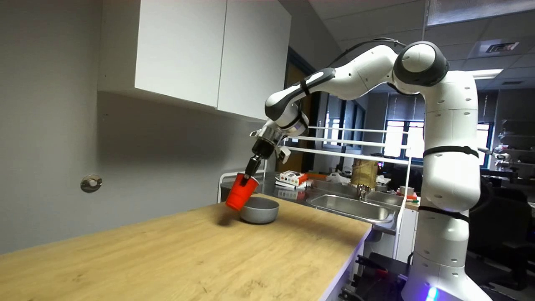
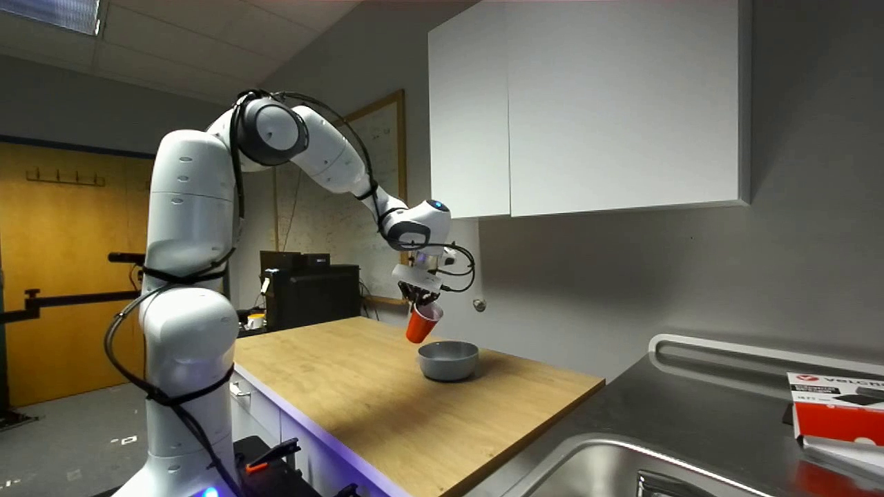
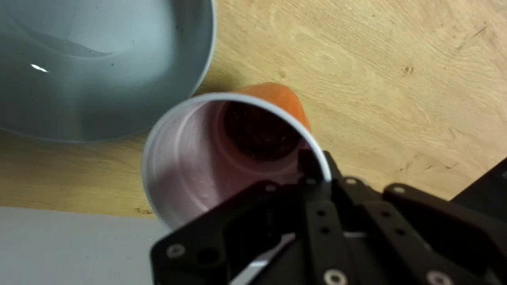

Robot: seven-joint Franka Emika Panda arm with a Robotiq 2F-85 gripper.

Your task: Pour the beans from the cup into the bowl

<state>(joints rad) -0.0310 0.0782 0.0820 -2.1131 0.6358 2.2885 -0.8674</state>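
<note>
"The red-orange tapered plastic cup?"
"Probably light, flexible: pinch its rim gently."
"The black gripper?"
"Closed on that rim, holding it aloft, tilted, beside the round grey bowl, near the wall-side edge of the wooden counter."

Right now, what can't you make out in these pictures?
Contents of the cup: too dark in the wrist view to count; hidden by its wall in both exterior views.
Bowl: cut off by top and left edges in wrist view; near wall hides its floor in both exterior views.
Box: cut off by the right edge in an exterior view.
</note>
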